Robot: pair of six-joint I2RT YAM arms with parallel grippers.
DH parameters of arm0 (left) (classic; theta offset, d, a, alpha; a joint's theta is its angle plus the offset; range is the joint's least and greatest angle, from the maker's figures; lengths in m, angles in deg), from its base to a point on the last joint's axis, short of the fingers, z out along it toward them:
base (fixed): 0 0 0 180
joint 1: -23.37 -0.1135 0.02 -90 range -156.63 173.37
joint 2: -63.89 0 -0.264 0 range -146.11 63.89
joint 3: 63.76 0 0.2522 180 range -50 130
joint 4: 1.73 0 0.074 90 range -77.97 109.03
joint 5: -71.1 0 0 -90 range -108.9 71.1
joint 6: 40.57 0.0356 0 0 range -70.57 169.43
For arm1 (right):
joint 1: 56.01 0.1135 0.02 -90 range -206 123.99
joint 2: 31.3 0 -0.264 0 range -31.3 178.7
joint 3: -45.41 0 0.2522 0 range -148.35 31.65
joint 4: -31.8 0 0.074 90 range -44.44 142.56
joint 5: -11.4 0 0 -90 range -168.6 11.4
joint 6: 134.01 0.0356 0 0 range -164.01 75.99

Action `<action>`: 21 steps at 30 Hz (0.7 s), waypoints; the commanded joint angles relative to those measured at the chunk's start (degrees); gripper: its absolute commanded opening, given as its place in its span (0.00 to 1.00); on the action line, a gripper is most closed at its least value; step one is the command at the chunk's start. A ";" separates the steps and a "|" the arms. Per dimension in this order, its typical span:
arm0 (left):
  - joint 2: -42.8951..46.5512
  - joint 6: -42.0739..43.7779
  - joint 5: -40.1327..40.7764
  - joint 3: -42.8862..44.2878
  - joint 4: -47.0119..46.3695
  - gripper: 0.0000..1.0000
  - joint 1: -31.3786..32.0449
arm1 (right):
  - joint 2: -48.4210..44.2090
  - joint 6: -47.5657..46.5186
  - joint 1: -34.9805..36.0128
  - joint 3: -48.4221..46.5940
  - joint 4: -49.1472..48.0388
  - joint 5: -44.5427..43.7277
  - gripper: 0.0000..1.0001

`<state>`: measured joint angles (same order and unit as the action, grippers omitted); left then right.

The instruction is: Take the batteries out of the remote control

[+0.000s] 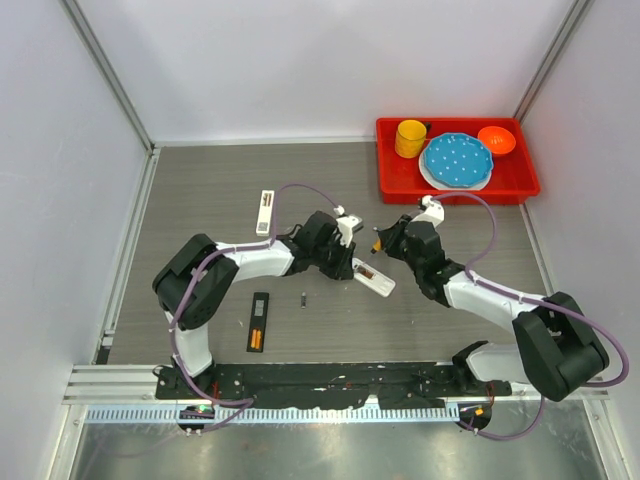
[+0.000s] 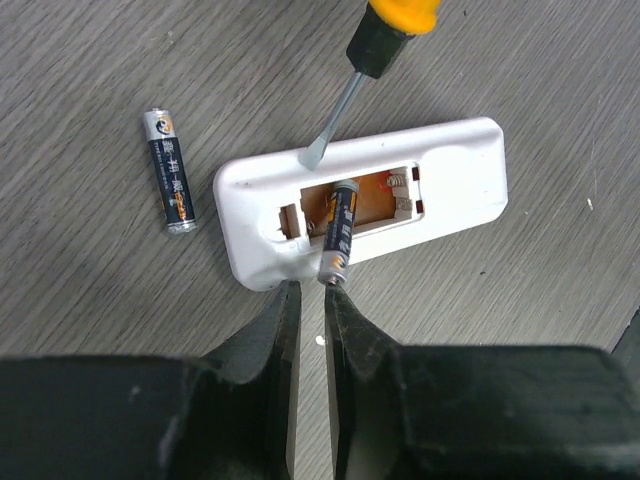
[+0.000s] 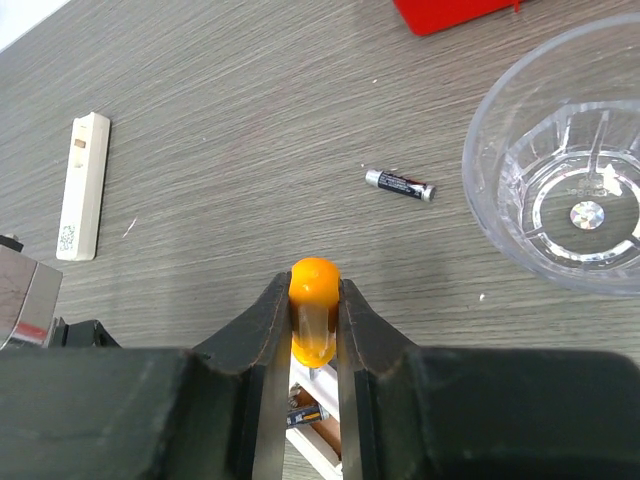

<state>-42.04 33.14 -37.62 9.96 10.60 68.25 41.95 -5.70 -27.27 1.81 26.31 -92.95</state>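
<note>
The white remote point(image 2: 450, 170) lies back-up on the table with its compartment open; it also shows in the top view point(image 1: 376, 279). One battery point(image 2: 338, 235) sits tilted in the compartment, its near end sticking out over the edge. A second battery point(image 2: 168, 170) lies loose on the table to the left. My left gripper point(image 2: 308, 290) is at the remote's near edge, its jaws nearly together with nothing between them, and one fingertip touches the tilted battery's end. My right gripper point(image 3: 315, 300) is shut on the orange-handled screwdriver point(image 2: 385, 50), whose blade tip rests on the remote's far rim.
A red tray point(image 1: 400, 185) at the back right holds a yellow cup, a blue plate and an orange bowl. A second white remote lies at the back left. A black remote point(image 1: 260, 320) lies near the front. A clear cup point(image 3: 570, 170) and a loose battery point(image 3: 400, 185) show in the right wrist view.
</note>
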 commanded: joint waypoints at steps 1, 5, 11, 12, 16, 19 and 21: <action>-1.03 0.21 -0.44 2.44 1.08 0.17 -0.06 | -1.79 -0.16 0.62 -0.39 -1.23 -3.40 0.01; -0.68 0.47 -0.44 2.35 1.26 0.17 -0.06 | -5.04 -0.69 0.98 -0.47 -0.01 -4.37 0.01; -0.33 0.74 -0.44 2.35 2.49 0.17 -0.06 | -9.44 -2.18 1.41 -1.44 3.76 -3.85 0.01; -0.16 0.82 -0.27 2.09 2.49 0.17 -0.06 | -9.71 -2.70 1.50 -1.70 4.56 -3.58 0.01; -0.33 0.83 -0.26 2.52 3.01 0.17 -0.06 | -9.01 -4.73 2.90 -3.11 8.34 -4.10 0.01; 0.02 0.83 0.08 2.18 2.84 0.17 -0.06 | -7.96 -6.04 4.49 -3.11 9.31 -6.74 0.01; -0.07 0.83 0.44 2.26 2.92 0.17 -0.06 | -6.72 -6.40 5.72 -3.20 9.66 -8.76 0.01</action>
<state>-42.65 33.36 -37.62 10.81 13.40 68.25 33.65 -9.60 -23.36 1.00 34.73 -96.99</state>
